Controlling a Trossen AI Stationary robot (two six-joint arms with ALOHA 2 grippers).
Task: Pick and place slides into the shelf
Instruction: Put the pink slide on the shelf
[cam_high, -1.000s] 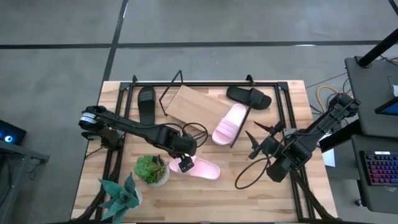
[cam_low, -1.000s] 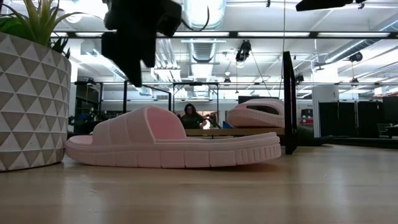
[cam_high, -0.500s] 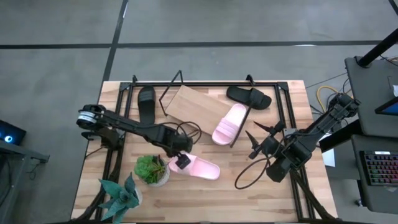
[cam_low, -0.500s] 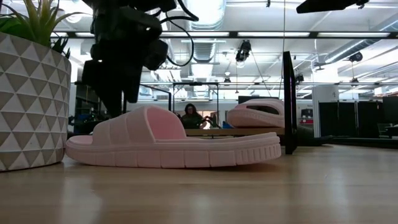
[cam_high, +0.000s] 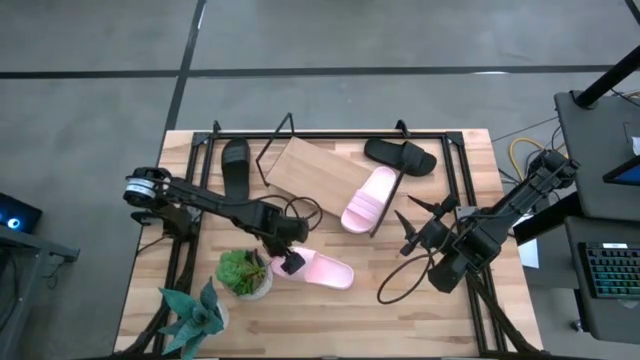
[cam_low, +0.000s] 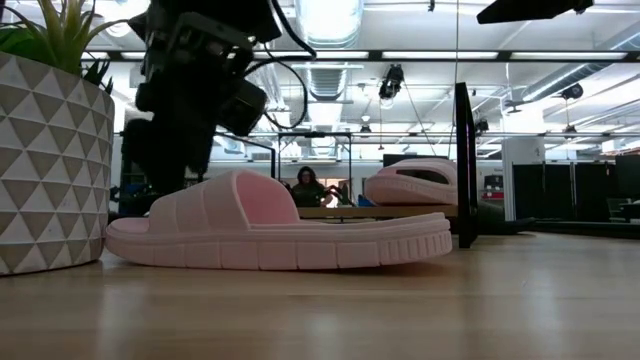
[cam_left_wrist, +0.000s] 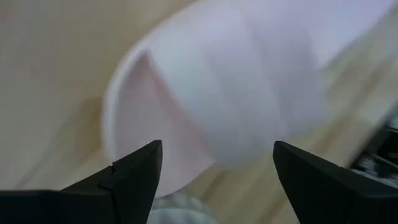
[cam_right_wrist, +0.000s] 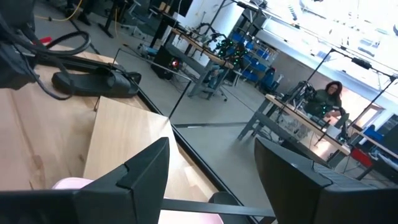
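On the left half of the table (cam_high: 400, 300), the left gripper (cam_high: 290, 262) hangs low over one end of a pale pink slide (cam_high: 318, 269), its fingers (cam_left_wrist: 134, 174) spread wide and empty, with that slide's strap lying between and just beyond them. This slide rests flat on the tabletop just beside a potted plant (cam_high: 243, 272). A black slide (cam_high: 236, 167) lies toward the back left, beside the tilted shelf (cam_high: 312, 171). A second pink slide (cam_high: 369, 199) lies flat on the shelf's right end, and another black slide (cam_high: 400, 155) lies behind it. The right gripper (cam_high: 412, 232) waits well apart on the right, released and holding nothing. No readable writing or labels show anywhere.
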